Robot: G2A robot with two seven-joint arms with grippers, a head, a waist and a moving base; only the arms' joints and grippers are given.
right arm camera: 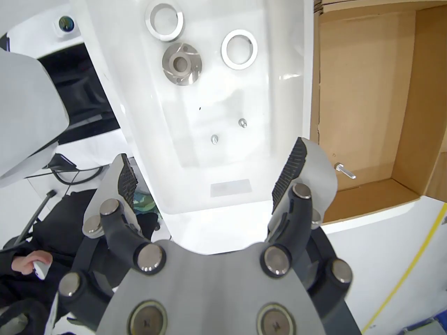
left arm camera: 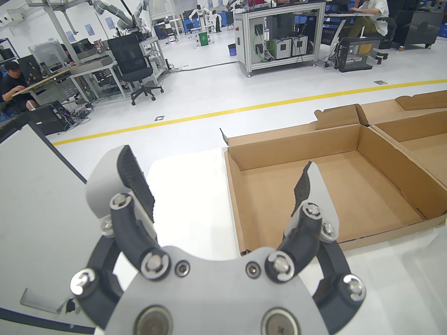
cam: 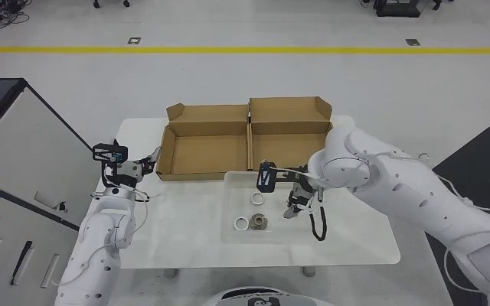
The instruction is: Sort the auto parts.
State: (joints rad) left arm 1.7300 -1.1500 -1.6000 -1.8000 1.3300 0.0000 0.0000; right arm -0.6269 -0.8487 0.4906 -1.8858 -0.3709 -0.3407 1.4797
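Right pincer (right arm camera: 213,155) gapes apart above the tray (right arm camera: 286,36); the nearest bolt (right arm camera: 214,139) lies just ahead of its tips. Descend centred over that 1 bolt, clear of its neighbour (right arm camera: 242,123). Left pincer (left arm camera: 216,165) gapes too.

white tray (cam: 277,231): hub (cam: 259,222) beside ring (cam: 242,224) | cardboard boxes (cam: 207,153) just behind tray

Your left gripper (left arm camera: 216,176) has its fingers (left arm camera: 134,179) spread wide, the ribbed black pads facing each other across the gap. Behind the fingers, your left arm (cam: 107,229) is bent at the elbow, with the wrist held roughly level. Your right gripper (right arm camera: 213,162) is also spread wide, fingertips pointing downward. Behind those fingers, your right arm (cam: 383,180) reaches across with its wrist turned down.
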